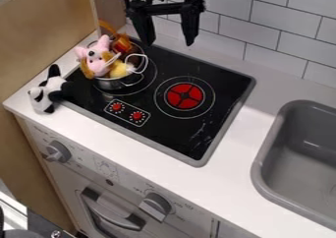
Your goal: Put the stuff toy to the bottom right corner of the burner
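Metal pot walls (117,84) retain the pink toy (101,46), while my pincer (170,43) hangs spread, presumably to preserve grasping clearance.

cooktop (223,79) looked glossy, smooth | pot (118,83) was shiny metal | left panda toy (44,93) was fuzzy cloth | right sink (258,170) looked matt, plastic | far tiles (275,33) were smooth | left panel (46,18) seemed wooden

Burner (226,84) set in counter (239,143). Pot (113,84) on burner, near its left edge; plush toys (98,60) in pot. Toy panda (44,97) left of pot, at burner's front left corner. Sink (263,168) right of burner. Wall (272,30) behind.
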Tool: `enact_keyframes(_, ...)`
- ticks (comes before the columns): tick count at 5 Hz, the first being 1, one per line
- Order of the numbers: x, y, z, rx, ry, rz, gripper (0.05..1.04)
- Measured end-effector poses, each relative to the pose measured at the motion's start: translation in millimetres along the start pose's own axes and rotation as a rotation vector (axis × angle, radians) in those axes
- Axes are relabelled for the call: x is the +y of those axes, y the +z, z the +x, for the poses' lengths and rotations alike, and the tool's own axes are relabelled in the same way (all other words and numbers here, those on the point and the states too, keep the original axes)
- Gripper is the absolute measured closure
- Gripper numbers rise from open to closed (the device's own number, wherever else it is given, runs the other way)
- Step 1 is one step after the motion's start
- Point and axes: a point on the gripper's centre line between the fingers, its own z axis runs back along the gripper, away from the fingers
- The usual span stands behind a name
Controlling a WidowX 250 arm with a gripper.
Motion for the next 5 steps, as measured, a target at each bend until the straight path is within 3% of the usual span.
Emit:
enact_keyframes(1,3.3,-11.1,-3.7,0.036,0.003,0.007,0.087)
enact_keyframes(2,45.9,-16.9,-8.8,0.024,-0.029,0.089,0.087)
enact_keyframes(3,84.3,-3.6,-10.9,-0.072,-0.04,0.155,0.087)
enact_keyframes(5,133.2,-4.8,-15.4,-0.215,-0.163,0.225,0.087)
